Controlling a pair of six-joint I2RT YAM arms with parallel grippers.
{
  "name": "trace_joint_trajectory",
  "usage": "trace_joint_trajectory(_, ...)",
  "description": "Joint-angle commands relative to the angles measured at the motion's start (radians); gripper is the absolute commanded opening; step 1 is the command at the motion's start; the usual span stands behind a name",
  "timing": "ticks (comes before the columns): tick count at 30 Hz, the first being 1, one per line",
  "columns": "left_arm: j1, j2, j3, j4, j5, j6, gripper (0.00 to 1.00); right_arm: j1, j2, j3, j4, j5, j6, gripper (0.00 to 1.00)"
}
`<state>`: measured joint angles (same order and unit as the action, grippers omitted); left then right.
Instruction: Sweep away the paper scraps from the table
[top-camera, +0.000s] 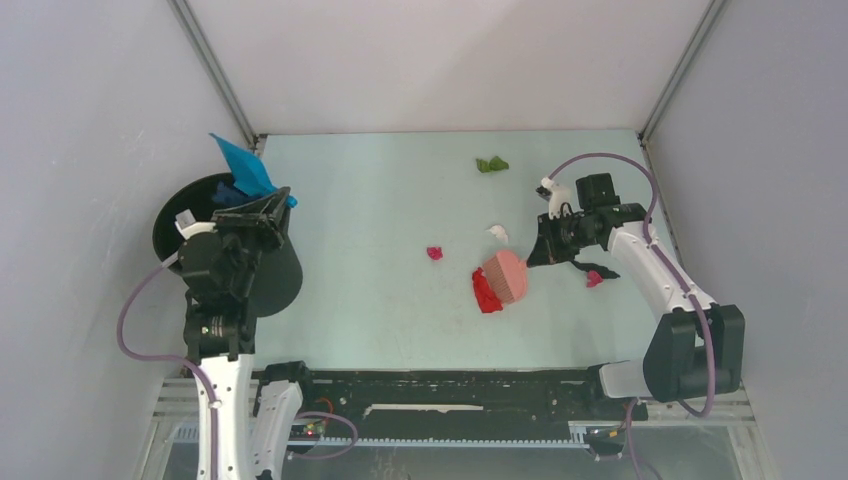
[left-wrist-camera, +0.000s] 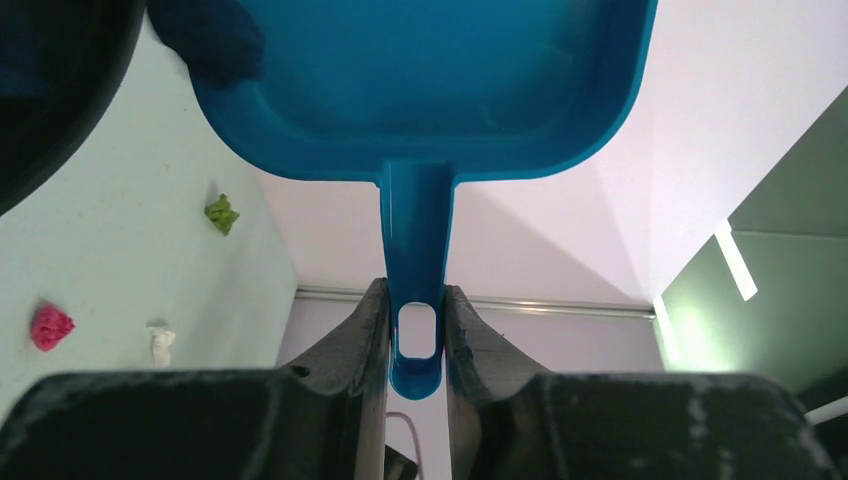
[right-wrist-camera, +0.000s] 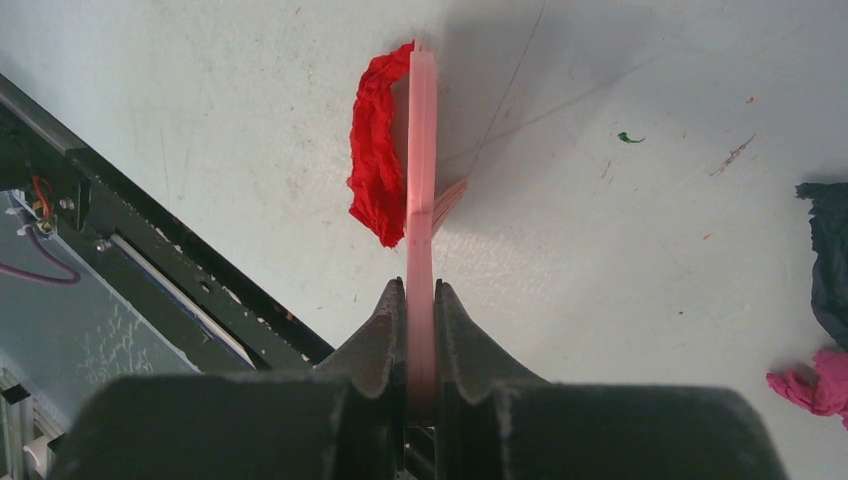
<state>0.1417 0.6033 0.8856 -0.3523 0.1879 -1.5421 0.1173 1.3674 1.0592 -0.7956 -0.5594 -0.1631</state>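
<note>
Right gripper (right-wrist-camera: 420, 300): jaws clamped on the handle of the pink brush (right-wrist-camera: 422, 150), which is held edge-on with its head on the table (top-camera: 380, 310).
Red scrap (right-wrist-camera: 375, 150): against the brush head's left face, out ahead of the jaws and not between them.
Magenta scrap (top-camera: 435, 253): left of the brush, apart from it.
White scrap (top-camera: 497, 232): just beyond the brush.
Green scrap (top-camera: 491, 164): well beyond the brush.
Second magenta scrap (right-wrist-camera: 810, 385) and dark scrap (right-wrist-camera: 830, 260): right of the brush, side by side.
Left gripper (left-wrist-camera: 415, 300): jaws closed on the handle of the blue dustpan (left-wrist-camera: 430, 80), far left of the brush, above the black bin (top-camera: 175, 215).
</note>
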Motion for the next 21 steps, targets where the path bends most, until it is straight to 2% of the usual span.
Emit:
trace_joint_trajectory(1,0.010,-0.014,-0.007,0.060,0.000,-0.088,0.00,-0.006,0.021,-0.004,0.025,0.012,-0.039,0.00)
trace_joint_trajectory(8,0.010,-0.032,-0.020,0.057,-0.006,-0.156,0.00,-0.007,0.026,-0.005,0.022,0.010,-0.037,0.00)
trace_joint_trajectory(15,0.006,-0.023,-0.155,0.264,0.094,-0.393,0.00,-0.007,0.021,-0.004,0.017,0.007,-0.037,0.00)
trace_joint_trajectory(21,-0.001,-0.038,-0.171,0.296,0.090,-0.425,0.00,-0.007,0.022,-0.005,0.016,0.005,-0.039,0.00)
